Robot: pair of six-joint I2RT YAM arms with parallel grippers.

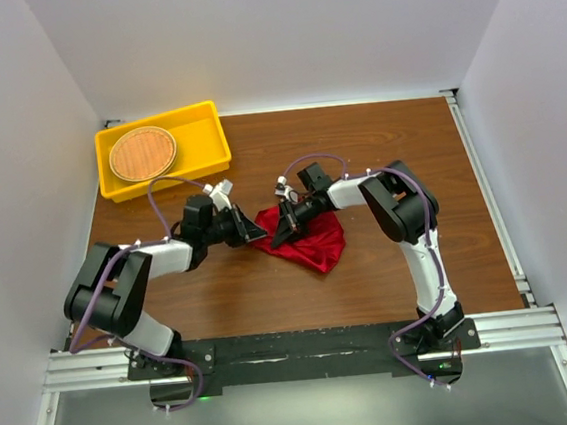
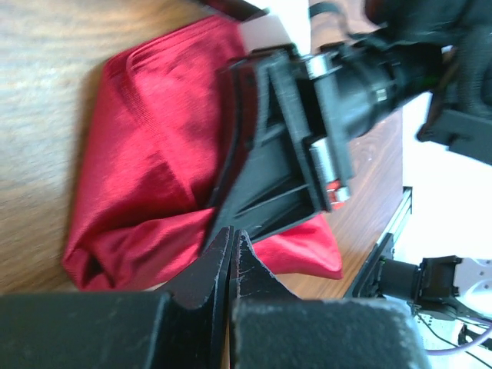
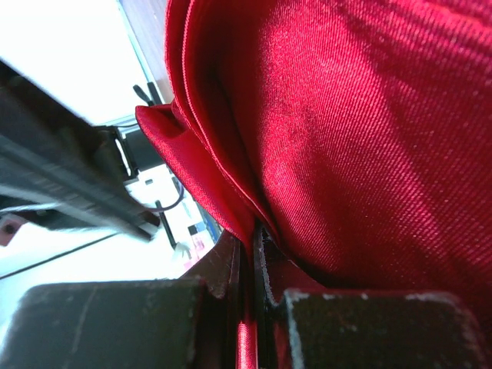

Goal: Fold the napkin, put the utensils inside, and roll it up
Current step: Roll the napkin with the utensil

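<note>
The red napkin point(image 1: 317, 244) lies crumpled and partly bunched on the wooden table, right of centre. My right gripper point(image 1: 282, 235) is at its left edge and is shut on a fold of the cloth, which fills the right wrist view point(image 3: 369, 138) and runs down between the fingers at the gripper's tip point(image 3: 252, 238). My left gripper point(image 1: 257, 231) is shut, just left of the right gripper, with nothing seen between its jaws. In the left wrist view its tip point(image 2: 232, 234) points at the napkin point(image 2: 154, 154) and the right gripper's finger point(image 2: 277, 169). The gold fork is out of view.
A yellow bin point(image 1: 170, 176) at the back left holds the round woven mat point(image 1: 142, 153). White walls stand on three sides. A metal rail point(image 1: 297, 350) runs along the near edge at the arm bases.
</note>
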